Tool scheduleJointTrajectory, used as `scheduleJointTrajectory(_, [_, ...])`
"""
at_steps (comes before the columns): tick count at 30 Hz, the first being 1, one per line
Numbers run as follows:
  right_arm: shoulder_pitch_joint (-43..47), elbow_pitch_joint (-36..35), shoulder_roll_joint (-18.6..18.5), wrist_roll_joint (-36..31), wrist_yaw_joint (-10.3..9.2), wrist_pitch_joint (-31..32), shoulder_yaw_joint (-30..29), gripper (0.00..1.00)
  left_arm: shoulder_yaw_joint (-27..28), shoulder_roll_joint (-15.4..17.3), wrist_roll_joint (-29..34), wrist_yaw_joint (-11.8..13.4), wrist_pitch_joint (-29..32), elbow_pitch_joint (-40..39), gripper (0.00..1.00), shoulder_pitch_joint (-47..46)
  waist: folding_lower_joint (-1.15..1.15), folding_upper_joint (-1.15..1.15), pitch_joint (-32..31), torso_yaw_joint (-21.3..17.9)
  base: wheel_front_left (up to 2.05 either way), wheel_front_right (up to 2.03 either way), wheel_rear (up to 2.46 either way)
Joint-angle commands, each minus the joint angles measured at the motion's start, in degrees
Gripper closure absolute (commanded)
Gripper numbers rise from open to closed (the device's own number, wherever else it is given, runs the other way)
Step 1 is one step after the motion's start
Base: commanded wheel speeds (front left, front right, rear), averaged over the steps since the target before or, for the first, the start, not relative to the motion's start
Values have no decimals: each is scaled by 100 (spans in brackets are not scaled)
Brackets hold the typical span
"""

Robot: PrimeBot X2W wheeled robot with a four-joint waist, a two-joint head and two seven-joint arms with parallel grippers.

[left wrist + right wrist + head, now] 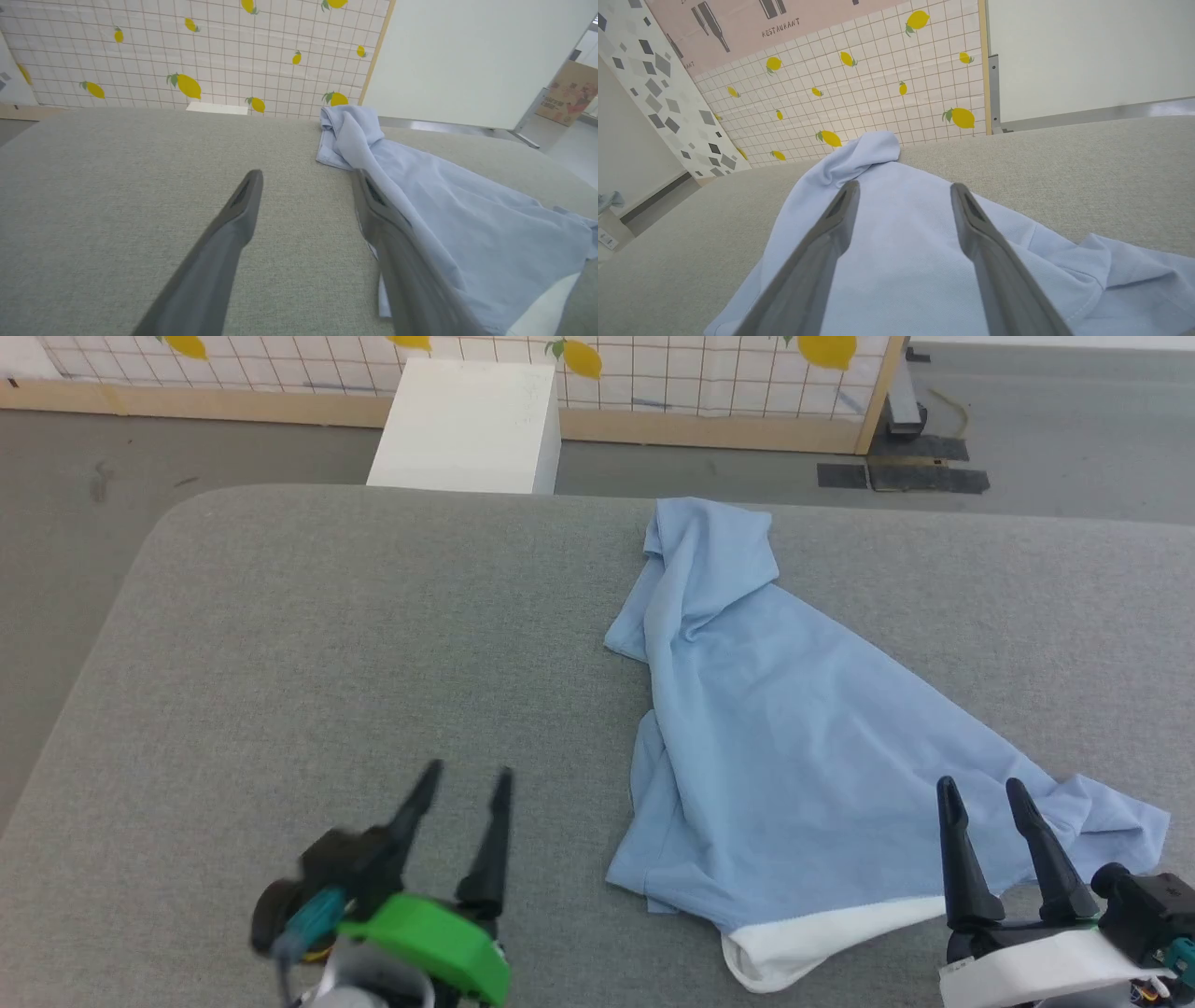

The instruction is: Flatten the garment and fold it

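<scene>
On right half of grey fabric worktop (327, 644), crumpled light-blue knit garment (784, 728) runs far edge to near edge, white panel (822, 933) nearest; left hand (469, 770) spread beside it, right hand (980, 786) spread over it.

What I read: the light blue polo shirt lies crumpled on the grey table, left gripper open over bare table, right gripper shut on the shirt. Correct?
Not quite. The right gripper is open, not shut on the polo shirt: the right wrist view shows its fingers spread over the fabric, gripping nothing. The rest stands: shirt crumpled on the grey table, left gripper open over bare table.
</scene>
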Motion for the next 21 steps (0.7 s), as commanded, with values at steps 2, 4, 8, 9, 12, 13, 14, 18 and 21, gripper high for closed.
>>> scheduleJointTrajectory(2, [70,-31,4,14,-9,14,38,0,-216,106,-48,-250,535,125,0,-386,0,0,20,-28,0,0,0])
scheduleJointTrajectory(4, [75,-33,4,27,-9,17,76,0,-371,93,-178,-390,1019,230,0,-592,0,0,66,-70,0,0,0])
scheduleJointTrajectory(8, [62,-19,4,40,-9,12,87,0,-636,-9,-410,-615,1777,552,0,-957,0,0,193,-177,0,0,0])
scheduleJointTrajectory(9, [57,-16,4,41,-9,12,85,0,-719,-62,-477,-668,1974,673,0,-1033,0,0,232,-206,0,0,0])
scheduleJointTrajectory(12, [16,-34,4,34,-9,9,84,0,-901,-223,-667,-804,2408,967,0,-1206,0,0,363,-289,0,0,0])
scheduleJointTrajectory(13, [-8,-39,4,33,-9,6,78,0,-952,-285,-727,-845,2529,1087,0,-1271,0,0,412,-317,0,0,0])
scheduleJointTrajectory(14, [-30,-44,4,31,-9,4,75,0,-1010,-302,-715,-874,2617,1186,0,-1335,0,0,456,-341,0,0,0])
scheduleJointTrajectory(18, [-142,-58,4,34,-9,-13,74,0,-1208,-364,-610,-953,2855,1640,0,-1600,0,0,659,-445,0,0,0])
scheduleJointTrajectory(21, [-222,-54,4,46,-9,-37,92,0,-1320,-373,-488,-967,2960,2043,0,-1777,0,0,791,-518,0,0,0])
